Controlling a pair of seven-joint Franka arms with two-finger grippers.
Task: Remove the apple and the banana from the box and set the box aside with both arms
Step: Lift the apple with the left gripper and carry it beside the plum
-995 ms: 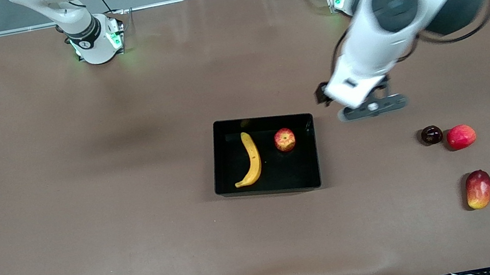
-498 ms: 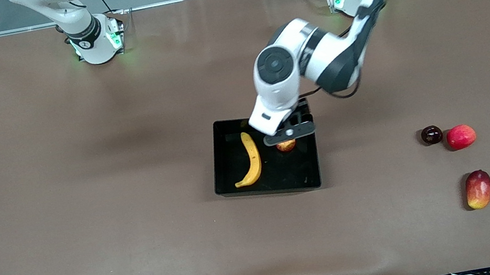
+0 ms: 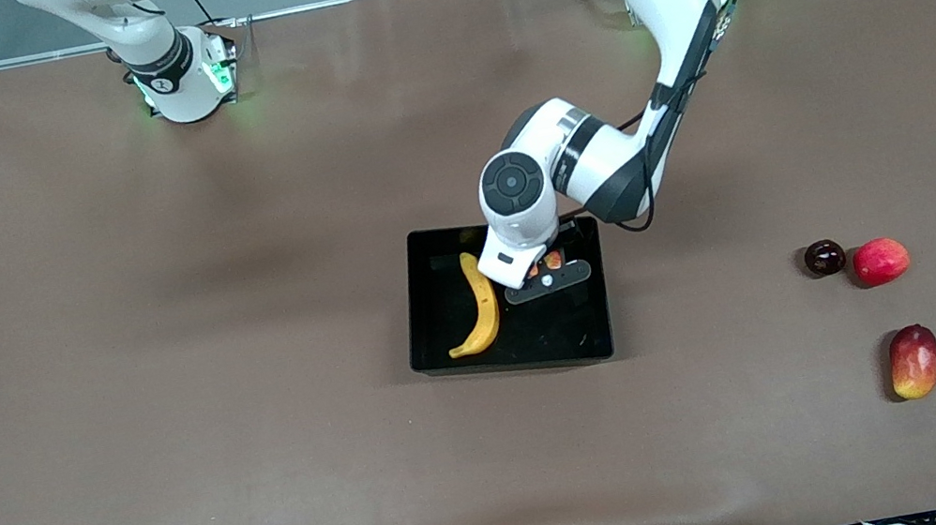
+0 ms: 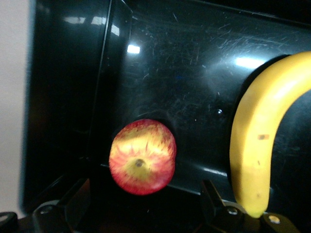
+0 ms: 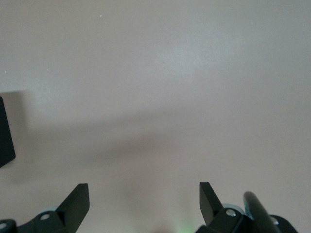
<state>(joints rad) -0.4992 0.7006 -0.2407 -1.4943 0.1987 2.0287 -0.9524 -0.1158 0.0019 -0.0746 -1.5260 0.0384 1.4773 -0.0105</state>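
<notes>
Left arm moving down over the apple, so you barely see it from the front

Black box (image 3: 443, 343) mid-table holds the banana (image 3: 482, 303); the apple (image 4: 142, 156) sits at the banana's 3 o'clock, mostly covered by the left gripper (image 4: 142, 206), jaws spread wide, empty. Right gripper (image 5: 144, 199) just shows at the left edge of the front view, also wide open over bare table.

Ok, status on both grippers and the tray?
Left gripper open over apple in black tray. Banana beside it. Right gripper open, waiting over bare table.
</notes>
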